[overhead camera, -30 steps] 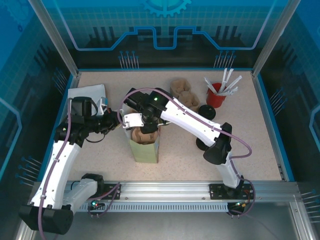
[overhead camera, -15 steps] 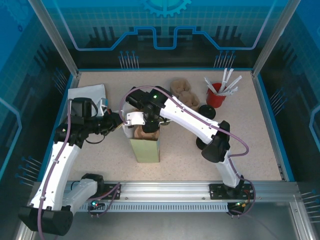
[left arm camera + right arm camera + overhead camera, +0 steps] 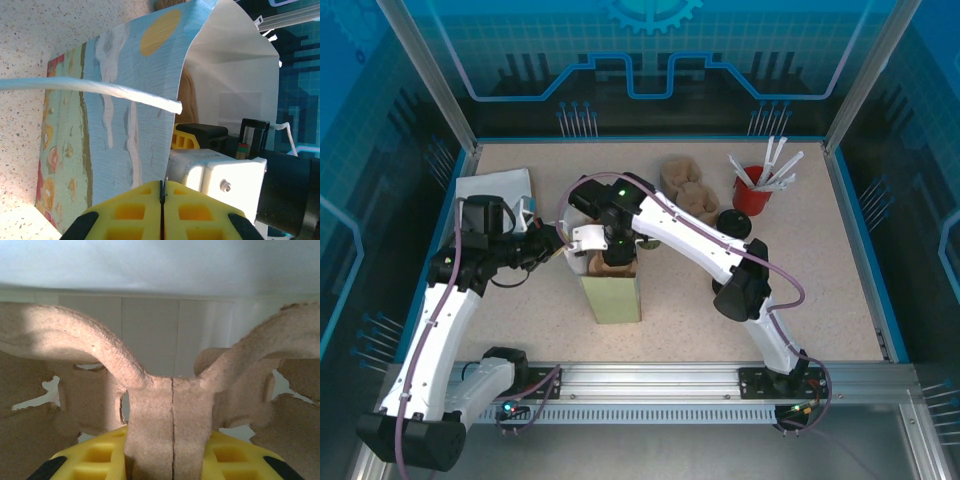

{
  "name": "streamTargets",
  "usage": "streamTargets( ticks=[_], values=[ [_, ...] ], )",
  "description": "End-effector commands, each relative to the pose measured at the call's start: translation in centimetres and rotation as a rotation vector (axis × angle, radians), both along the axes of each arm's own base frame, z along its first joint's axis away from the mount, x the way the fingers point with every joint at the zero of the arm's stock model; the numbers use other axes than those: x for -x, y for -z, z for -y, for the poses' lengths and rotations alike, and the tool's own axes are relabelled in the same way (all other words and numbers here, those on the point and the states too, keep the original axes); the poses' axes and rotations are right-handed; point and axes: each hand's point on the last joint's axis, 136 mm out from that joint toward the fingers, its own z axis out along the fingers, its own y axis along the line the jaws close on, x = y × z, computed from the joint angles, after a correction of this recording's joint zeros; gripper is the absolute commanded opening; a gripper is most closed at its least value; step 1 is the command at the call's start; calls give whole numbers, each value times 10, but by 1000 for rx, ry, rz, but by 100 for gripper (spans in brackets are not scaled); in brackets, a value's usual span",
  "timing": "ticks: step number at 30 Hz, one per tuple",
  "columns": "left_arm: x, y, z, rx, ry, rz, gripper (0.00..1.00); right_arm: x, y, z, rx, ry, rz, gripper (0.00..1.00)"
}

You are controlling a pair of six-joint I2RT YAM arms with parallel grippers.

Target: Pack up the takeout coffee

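Takeout coffee is the one thing I can't pick out from where I stand. If the cup rides in the pulp carrier point(image 3: 613, 266), it sits below the rim of the paper bag point(image 3: 613, 300), hidden by the carrier's arched top and the arm above it.

The right gripper point(image 3: 607, 247) is clamped on the carrier's folded centre handle. The right wrist view shows the yellow fingers point(image 3: 95, 460) squeezing that double-thickness stem, with the bag's pale inner wall just behind, so the carrier hangs inside the mouth. The left gripper point(image 3: 560, 240) has its jaws pressed together on the bag's near wall at the rim, seemingly holding the mouth open. Its own view shows the printed side of the bag point(image 3: 115, 100) running down into the closed fingers, and a white string handle point(image 3: 90, 88) stretched across.

The fit looks tight to me. A carrier wing catching the rim could crumple the paper or tilt the load. The bag stands tall and narrow on the table point(image 3: 840, 290), so a sideways drag from either arm could topple it. If the pinch slips, the mouth may fold in. The loose string could also snag. Any of these would threaten a spill.

Black lids point(image 3: 733, 222) and spare carriers point(image 3: 685, 185) lie close together.
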Motion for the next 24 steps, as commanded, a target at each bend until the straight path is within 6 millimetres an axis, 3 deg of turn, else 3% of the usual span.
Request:
streamTargets(
  ticks=[1, 11, 17, 24],
  values=[
    [8, -5, 6, 2, 44, 5, 8, -3, 15, 4, 26, 15, -37, 28],
    [6, -8, 8, 12, 49, 10, 9, -8, 26, 8, 48, 15, -48, 28],
    [7, -11, 8, 6, 50, 14, 27, -8, 38, 6, 62, 16, -69, 28],
    [8, -25, 3, -25, 31, 54, 42, -4, 45, 10, 82, 6, -89, 28]
  ],
)
